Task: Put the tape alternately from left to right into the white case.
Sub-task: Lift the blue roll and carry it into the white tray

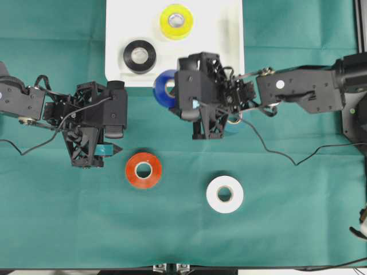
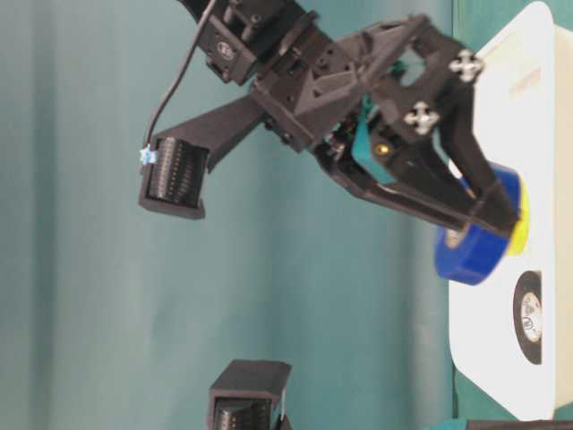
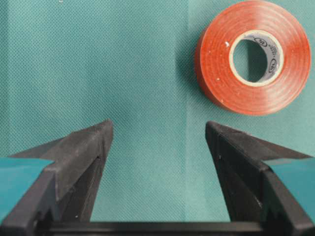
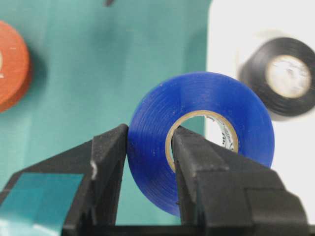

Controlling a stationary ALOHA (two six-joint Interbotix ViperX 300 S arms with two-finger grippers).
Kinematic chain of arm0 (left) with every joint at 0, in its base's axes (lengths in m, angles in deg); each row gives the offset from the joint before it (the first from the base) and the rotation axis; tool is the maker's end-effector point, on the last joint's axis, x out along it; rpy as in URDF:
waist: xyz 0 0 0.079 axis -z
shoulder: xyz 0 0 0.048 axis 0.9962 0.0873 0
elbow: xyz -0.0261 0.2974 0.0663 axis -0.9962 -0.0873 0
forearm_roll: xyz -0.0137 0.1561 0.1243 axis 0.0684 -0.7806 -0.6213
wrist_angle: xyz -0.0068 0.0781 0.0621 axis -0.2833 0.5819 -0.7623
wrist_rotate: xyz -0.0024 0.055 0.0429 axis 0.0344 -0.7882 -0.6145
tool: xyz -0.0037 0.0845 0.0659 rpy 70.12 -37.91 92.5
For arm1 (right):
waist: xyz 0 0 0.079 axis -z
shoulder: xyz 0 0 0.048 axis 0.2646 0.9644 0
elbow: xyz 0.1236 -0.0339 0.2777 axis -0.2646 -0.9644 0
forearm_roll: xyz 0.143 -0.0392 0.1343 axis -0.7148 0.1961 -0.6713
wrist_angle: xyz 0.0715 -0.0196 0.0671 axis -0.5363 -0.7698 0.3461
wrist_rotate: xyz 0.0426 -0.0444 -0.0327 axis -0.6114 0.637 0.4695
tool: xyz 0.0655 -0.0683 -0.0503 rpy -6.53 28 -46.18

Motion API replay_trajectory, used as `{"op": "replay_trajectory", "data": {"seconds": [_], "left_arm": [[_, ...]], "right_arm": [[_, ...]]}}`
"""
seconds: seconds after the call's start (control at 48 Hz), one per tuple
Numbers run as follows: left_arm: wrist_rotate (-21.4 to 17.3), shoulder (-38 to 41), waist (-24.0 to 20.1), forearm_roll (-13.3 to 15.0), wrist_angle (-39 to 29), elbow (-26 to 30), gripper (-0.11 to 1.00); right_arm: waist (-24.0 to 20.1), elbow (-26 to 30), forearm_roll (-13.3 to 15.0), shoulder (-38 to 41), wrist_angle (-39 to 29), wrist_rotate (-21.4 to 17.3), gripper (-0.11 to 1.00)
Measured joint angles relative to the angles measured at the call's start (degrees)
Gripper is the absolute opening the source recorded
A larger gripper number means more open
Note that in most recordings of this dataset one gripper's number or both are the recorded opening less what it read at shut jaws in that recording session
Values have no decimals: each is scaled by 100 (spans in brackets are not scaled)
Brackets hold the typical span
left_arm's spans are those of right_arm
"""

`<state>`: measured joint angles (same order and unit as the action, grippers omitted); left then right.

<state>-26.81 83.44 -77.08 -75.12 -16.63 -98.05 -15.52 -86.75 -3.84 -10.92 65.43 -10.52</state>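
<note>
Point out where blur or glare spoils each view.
Right wrist: blue roll sharp, black roll and orange roll soft. Left wrist: crisp, with sheen on the orange roll. Table-level: white case washed out, near finger soft. Overhead: evenly lit.

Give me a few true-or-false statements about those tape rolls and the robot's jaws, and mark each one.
1. The right gripper is shut on the blue roll, one of its jaws inside the core. True.
2. The black roll lies on the green cloth. False: it lies in the white case.
3. The left gripper has its jaws open and holds nothing. True.
4. The red-orange roll is in the case. False: it lies on the cloth.
5. The yellow roll is in the case. True.
</note>
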Motion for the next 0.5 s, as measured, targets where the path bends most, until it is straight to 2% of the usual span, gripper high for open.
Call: {"op": "replay_trajectory", "data": {"seconds": [0.313, 0.501], "left_arm": [[0, 0, 0, 0, 0, -9, 93], [0, 0, 0, 0, 0, 0, 93]], "right_arm": [[668, -563, 44, -264, 9, -9, 33], [1020, -932, 44, -413, 281, -18, 33]]}}
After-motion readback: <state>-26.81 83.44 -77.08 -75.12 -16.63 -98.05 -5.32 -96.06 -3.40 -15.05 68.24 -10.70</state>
